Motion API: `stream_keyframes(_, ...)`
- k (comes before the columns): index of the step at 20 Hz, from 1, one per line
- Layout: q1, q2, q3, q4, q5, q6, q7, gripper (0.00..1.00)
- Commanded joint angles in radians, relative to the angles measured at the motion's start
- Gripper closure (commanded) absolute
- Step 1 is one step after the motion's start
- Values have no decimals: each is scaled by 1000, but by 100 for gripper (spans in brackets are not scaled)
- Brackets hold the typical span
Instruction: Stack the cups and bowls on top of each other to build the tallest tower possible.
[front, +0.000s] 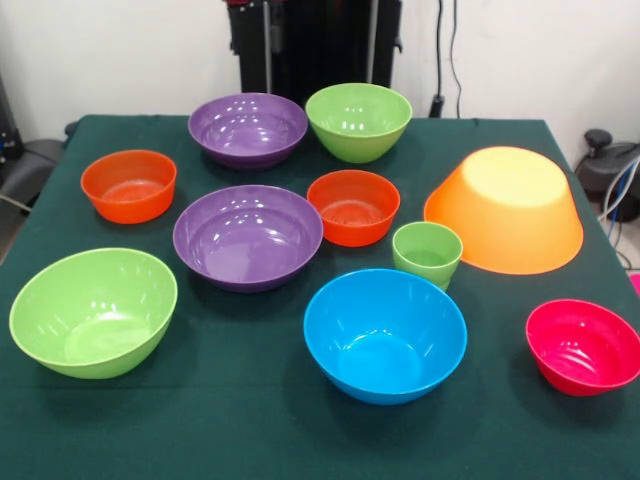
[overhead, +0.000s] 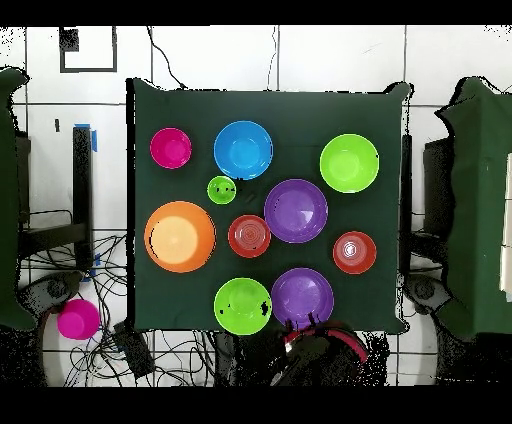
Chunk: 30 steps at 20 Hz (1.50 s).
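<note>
A single light-green cup (front: 427, 254) stands upright and open-side up near the middle of the tabletop (front: 250, 430), toward the blue bowl (front: 385, 335), the upside-down orange-yellow bowl (front: 505, 210) and an orange-red bowl (front: 353, 206), close to all three but touching none that can be seen. Nothing is stacked; every piece sits alone on the green cloth.

A wide purple bowl (front: 248, 236) lies beside that orange-red bowl at the centre. The second purple bowl (front: 248, 129) and a light-green bowl (front: 358, 121) sit side by side along the edge nearest the robot. The other orange-red bowl (front: 129, 185) and the other light-green bowl (front: 93, 311) lie along one side edge. The pink-red bowl (front: 584, 345) rests near the corner farthest from the robot, beyond the orange-yellow bowl.

Whether the end effector is open, shut or holding anything cannot be told: only the robot's dark pedestal shows.
</note>
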Motion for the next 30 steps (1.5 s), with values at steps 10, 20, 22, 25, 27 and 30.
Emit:
stream_keyframes(10, -36, 121, 173, -332, -31, 33, 130, 0)
stream_keyframes(20, 17, 162, 153, -461, -102, -5, 232, 0)
stream_keyframes(22, 47, 173, 135, -490, -131, -13, 286, 0)
stream_keyframes(25, 80, 182, 107, -522, -160, -21, 344, 0)
stream_keyframes(27, 99, 193, 89, -546, -180, -31, 385, 0)
stream_keyframes(30, 127, 222, 63, -586, -210, -51, 452, 0)
